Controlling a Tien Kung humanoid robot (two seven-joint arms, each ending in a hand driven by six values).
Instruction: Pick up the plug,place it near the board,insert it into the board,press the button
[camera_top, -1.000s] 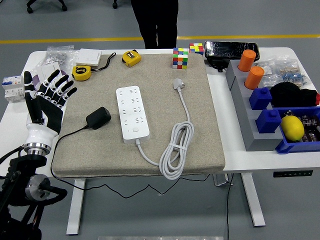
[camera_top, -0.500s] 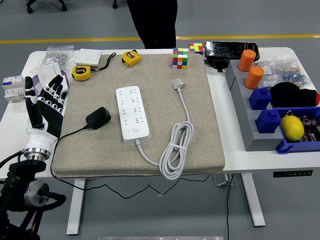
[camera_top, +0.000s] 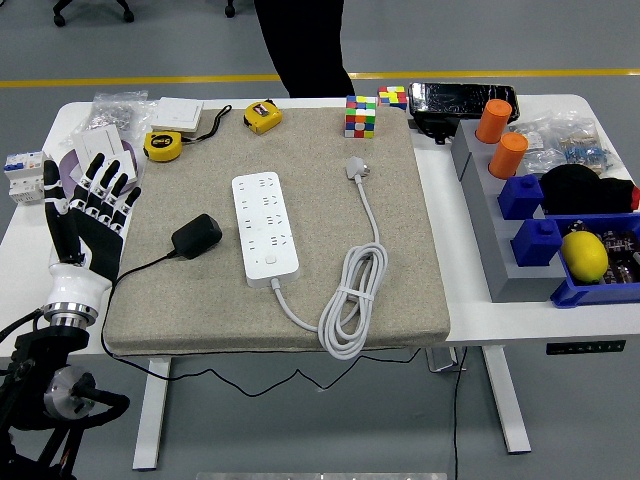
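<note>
Head view only. We see the left hand at 9 o'clock, raised over the left edge of the beige mat, fingers spread and relaxed, holding nothing. Right arm is not in the frame.

The task plug looks to us like the black adapter plug, lying on the mat at roughly 9 o'clock of centre, just right of the hand and well clear of its fingertips. Its thin black cable runs off the mat's near left edge. The white power strip sits just right of the plug, near but apart. The strip's button is small and round, at its near end by the cord.

Handling, our guess: the adapter is a small rigid plastic block, light, smooth and a bit slippery; the trailing cable is soft and may drag or tug. We'd pinch the body across its two long sides, keeping clear of the prong face; we can't tell which way the prongs point.

The strip's own white cord coils at 5 o'clock, its white plug toward 12 o'clock.

Other stuff: yellow tape measures, a Rubik's cube, a lemon in the blue bin at 3 o'clock. A person stands at the far side at 12 o'clock, hands not visible.

Writing: nothing legible to us; marks on the tape measures are too small.
</note>
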